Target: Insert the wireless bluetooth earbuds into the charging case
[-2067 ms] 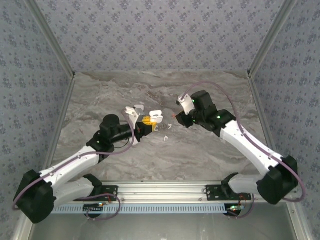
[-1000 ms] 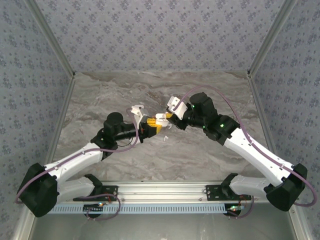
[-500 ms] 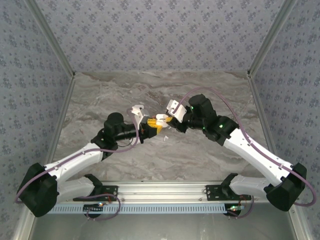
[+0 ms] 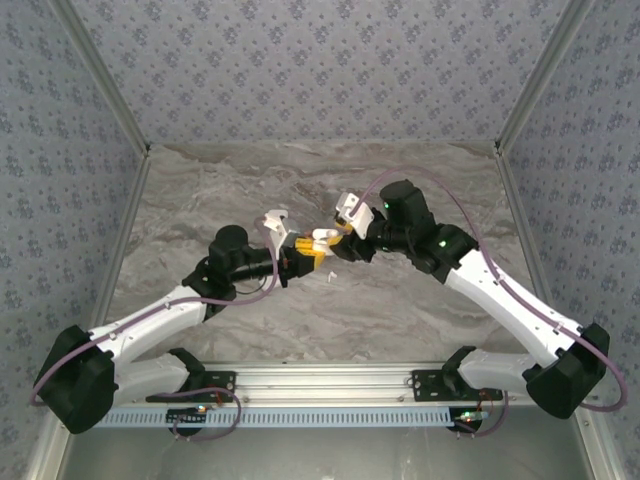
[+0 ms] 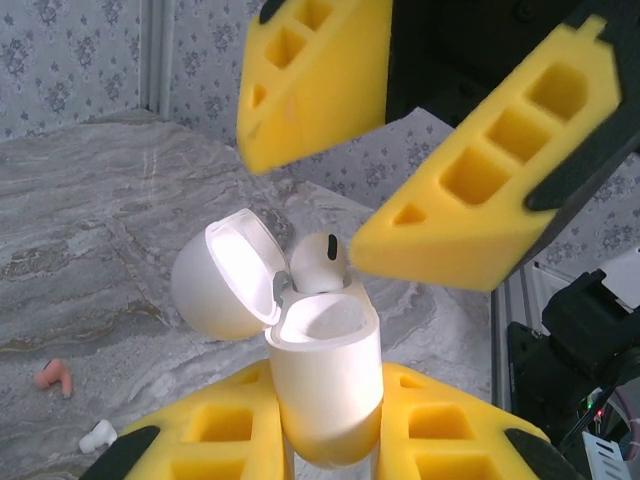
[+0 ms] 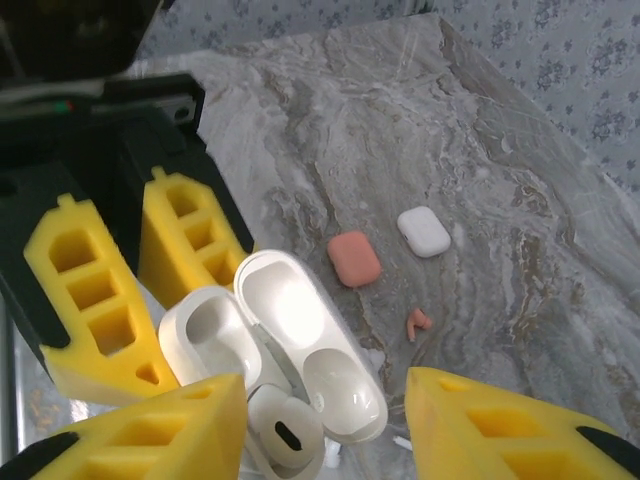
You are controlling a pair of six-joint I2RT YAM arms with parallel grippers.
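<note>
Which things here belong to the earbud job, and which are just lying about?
Job: open white charging case, clamped in the left fingers; white earbud at its mouth, between the open right fingers; loose white earbud, likely awaiting its turn.
Lying about: closed red case; red earbud; closed white case.

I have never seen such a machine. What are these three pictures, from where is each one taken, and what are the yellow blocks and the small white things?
The machine is a left arm and a right arm on a marbled table. The overhead picture looks down from behind them; the other two come from cameras on their wrists. The yellow blocks are finger pads. The left gripper clamps an open white charging case, with one white earbud standing in its mouth. The right gripper hangs open just above. On the table lie a closed red case, a closed white case, a red earbud and another white earbud.
</note>
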